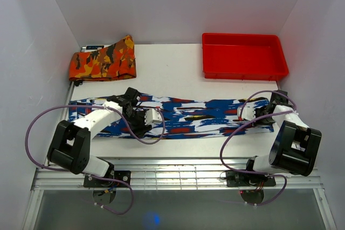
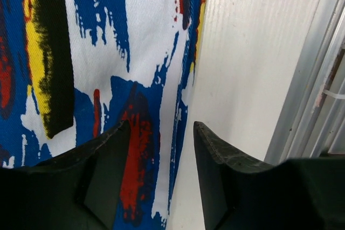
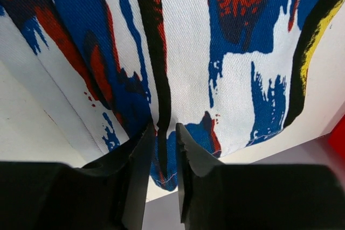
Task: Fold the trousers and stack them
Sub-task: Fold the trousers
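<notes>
The trousers (image 1: 199,118) lay spread flat beneath both grippers. The left gripper (image 2: 160,129) stood with its jaws well apart, the cloth's edge running between them. The right gripper (image 3: 164,133) was nearly closed over the hem; whether it pinched the fabric could not be told.

Bright, even, diffuse light from above; faint shadows on the table (image 1: 178,68). Top view sharp. Wrist views: trousers (image 2: 151,36) crisp, black fingers (image 2: 102,176) soft, underexposed.
</notes>
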### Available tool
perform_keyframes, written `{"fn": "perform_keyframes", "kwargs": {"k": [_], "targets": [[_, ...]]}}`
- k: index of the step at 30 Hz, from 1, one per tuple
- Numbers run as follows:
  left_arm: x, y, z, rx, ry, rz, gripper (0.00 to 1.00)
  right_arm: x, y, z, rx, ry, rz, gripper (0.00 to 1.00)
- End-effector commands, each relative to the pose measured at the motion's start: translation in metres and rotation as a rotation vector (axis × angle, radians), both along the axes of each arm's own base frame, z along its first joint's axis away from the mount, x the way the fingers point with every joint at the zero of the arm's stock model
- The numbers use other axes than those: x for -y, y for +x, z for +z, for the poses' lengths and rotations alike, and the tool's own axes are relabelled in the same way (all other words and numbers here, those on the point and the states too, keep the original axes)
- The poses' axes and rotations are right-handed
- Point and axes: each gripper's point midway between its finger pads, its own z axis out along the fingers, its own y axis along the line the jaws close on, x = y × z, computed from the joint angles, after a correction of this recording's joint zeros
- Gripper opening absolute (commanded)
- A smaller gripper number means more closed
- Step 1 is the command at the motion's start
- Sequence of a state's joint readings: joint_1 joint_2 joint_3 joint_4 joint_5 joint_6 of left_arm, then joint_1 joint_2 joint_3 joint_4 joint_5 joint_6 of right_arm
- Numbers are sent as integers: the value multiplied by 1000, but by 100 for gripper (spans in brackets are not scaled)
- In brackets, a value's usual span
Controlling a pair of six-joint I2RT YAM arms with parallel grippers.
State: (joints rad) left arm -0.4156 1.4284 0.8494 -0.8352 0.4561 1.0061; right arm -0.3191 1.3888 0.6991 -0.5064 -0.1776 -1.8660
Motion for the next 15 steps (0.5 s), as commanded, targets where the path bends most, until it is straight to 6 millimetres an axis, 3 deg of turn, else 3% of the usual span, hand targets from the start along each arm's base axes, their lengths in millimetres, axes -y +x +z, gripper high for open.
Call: {"fn": "perform_keyframes", "kwargs": {"k": [1, 7, 11, 15], "targets": [[11, 17, 11, 105, -34, 3, 60, 0, 0, 3, -4, 5, 2, 28], [22, 15, 3, 127, -23, -16, 56, 1, 2, 2, -9, 13, -18, 23], [28, 9, 3, 108, -32, -47, 47, 0, 4, 5, -2, 18, -22, 23], [33, 3, 8, 94, -57, -67, 50, 1, 6, 5, -1, 22, -26, 24]]}}
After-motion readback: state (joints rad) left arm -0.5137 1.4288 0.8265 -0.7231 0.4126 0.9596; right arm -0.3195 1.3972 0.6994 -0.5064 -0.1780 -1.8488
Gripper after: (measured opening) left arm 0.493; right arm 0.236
